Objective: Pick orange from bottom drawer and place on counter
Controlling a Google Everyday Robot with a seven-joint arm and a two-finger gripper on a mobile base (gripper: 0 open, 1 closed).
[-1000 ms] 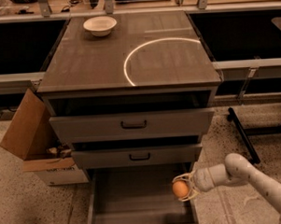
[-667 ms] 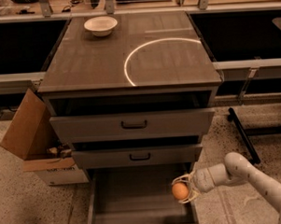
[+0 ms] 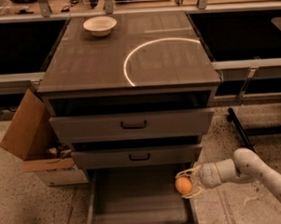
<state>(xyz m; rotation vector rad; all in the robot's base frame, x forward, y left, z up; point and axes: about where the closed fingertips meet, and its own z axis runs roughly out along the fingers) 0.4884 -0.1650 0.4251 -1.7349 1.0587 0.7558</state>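
Observation:
The orange (image 3: 183, 185) is small and round, held between the fingers of my gripper (image 3: 186, 184), which is shut on it. The gripper reaches in from the lower right on a white arm (image 3: 245, 167). The orange hangs above the right side of the open bottom drawer (image 3: 135, 198), a deep tray with a flat grey floor that looks bare. The counter (image 3: 91, 64) is the dark glossy top of the cabinet, far above the gripper, with a bright white arc mark (image 3: 147, 50) on it.
A white bowl (image 3: 100, 25) stands at the counter's back left. Two shallower drawers with black handles (image 3: 133, 125) are partly pulled out above the bottom drawer. An open cardboard box (image 3: 34, 142) leans at the cabinet's left. Speckled floor lies on both sides.
The gripper with the orange has risen a little; it stays over the right side of the bottom drawer.

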